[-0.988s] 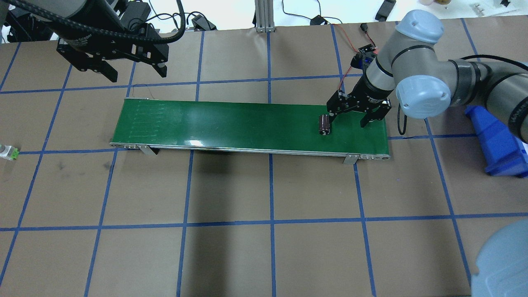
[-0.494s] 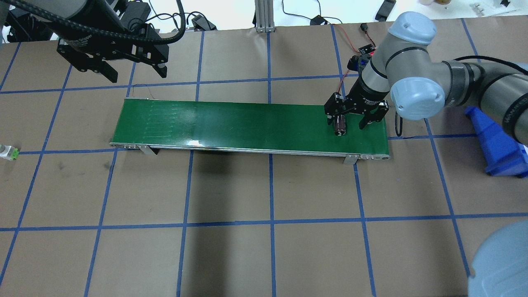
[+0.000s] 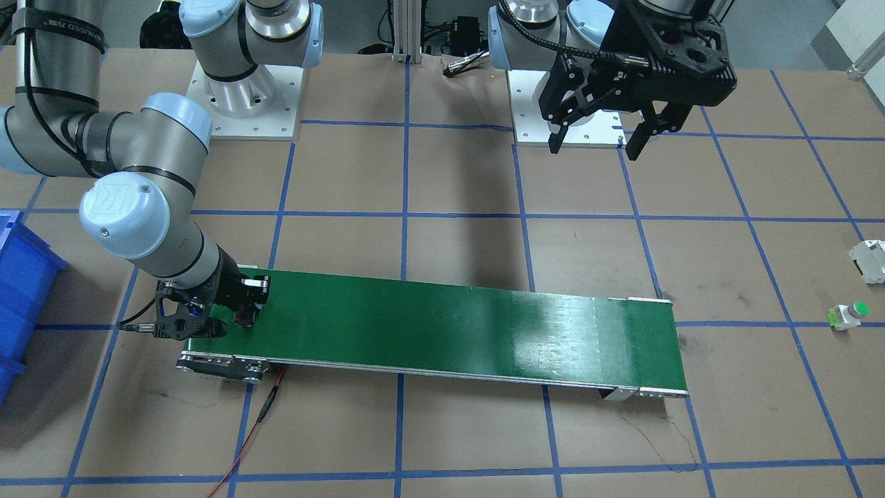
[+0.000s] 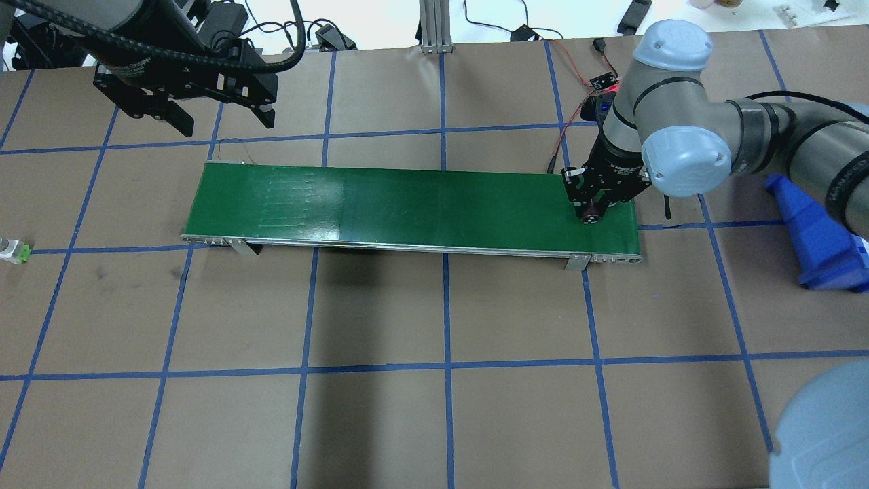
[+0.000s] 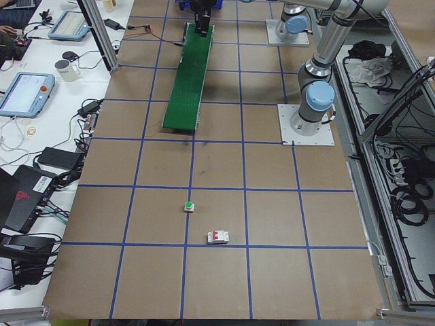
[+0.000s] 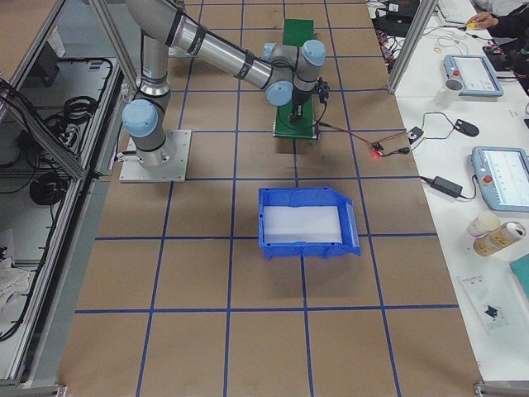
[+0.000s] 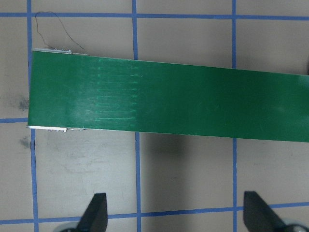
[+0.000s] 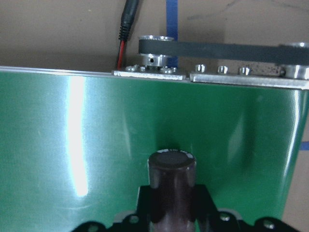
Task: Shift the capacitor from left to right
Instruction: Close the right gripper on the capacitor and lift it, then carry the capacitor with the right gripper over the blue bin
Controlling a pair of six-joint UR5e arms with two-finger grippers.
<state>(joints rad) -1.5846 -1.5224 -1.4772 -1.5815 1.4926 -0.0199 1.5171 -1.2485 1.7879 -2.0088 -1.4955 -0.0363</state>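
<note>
The capacitor (image 4: 589,216) is a stubby dark cylinder at the right end of the green conveyor belt (image 4: 407,204). My right gripper (image 4: 597,205) is shut on it, low over the belt. The right wrist view shows the capacitor (image 8: 171,181) between the fingers, its flat end in view. In the front view the capacitor (image 3: 244,315) sits in the right gripper (image 3: 234,311) at the belt's left end. My left gripper (image 4: 224,121) is open and empty, high above the table behind the belt's left end; its fingertips (image 7: 96,215) show in the left wrist view.
A blue bin (image 4: 815,231) stands on the table right of the belt. A red-black cable (image 4: 567,132) runs to the belt's right end. A small white part with a green button (image 3: 847,315) and a white breaker block (image 3: 872,261) lie far off the belt's left end.
The capacitor has ridden the belt to the right. My right gripper was open around it and has shut on it, shifting a little right. The left arm has not moved.
</note>
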